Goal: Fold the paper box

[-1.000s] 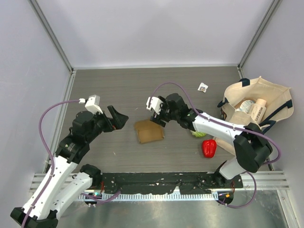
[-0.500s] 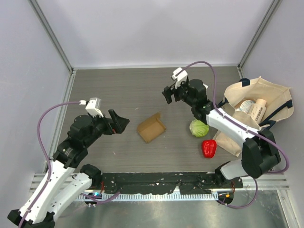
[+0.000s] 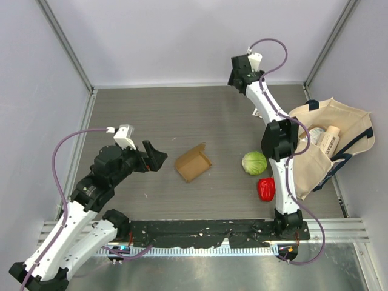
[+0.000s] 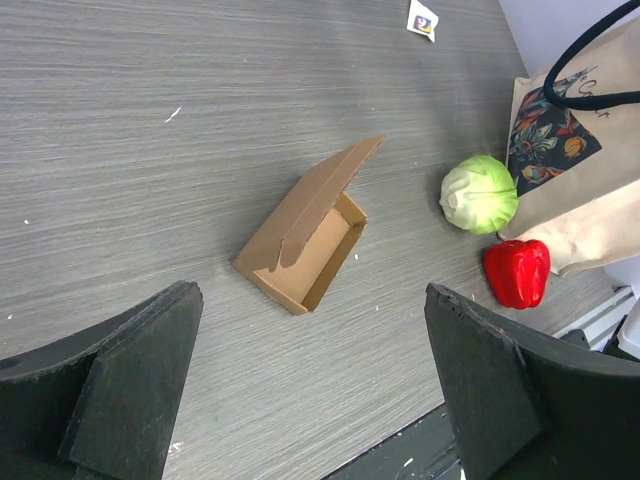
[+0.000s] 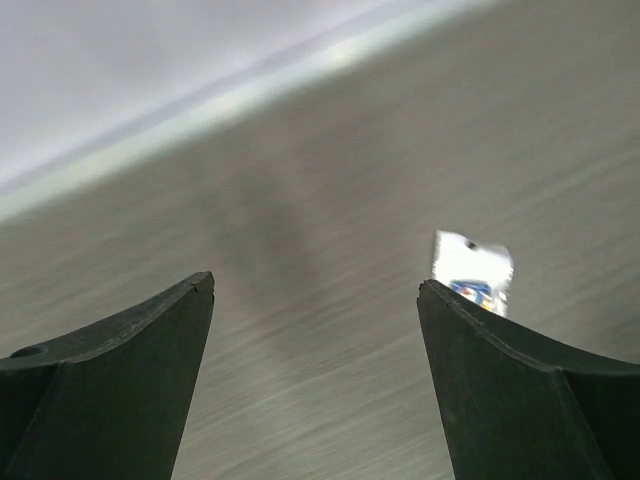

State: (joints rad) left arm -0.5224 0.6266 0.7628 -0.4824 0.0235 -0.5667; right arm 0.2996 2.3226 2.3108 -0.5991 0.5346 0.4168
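The paper box (image 3: 193, 162) lies in the middle of the table, a small brown tray with its lid flap raised at a slant. In the left wrist view the paper box (image 4: 305, 240) shows its open inside. My left gripper (image 3: 156, 154) hangs just left of the box, open and holding nothing; the left gripper (image 4: 310, 295) has its black fingers (image 4: 120, 380) spread wide. My right gripper (image 3: 236, 73) is lifted high near the back wall, far from the box. The right gripper (image 5: 315, 285) is open and empty over blurred table.
A green cabbage (image 3: 254, 162) and a red pepper (image 3: 267, 189) lie right of the box. A cream tote bag (image 3: 327, 136) with items inside sits at the right edge. A small white packet (image 4: 423, 18) lies near the back.
The right arm let go of the box and swung up and back toward the rear wall, jaws opening wider. The box's lid now stands raised. The left gripper stayed almost still.
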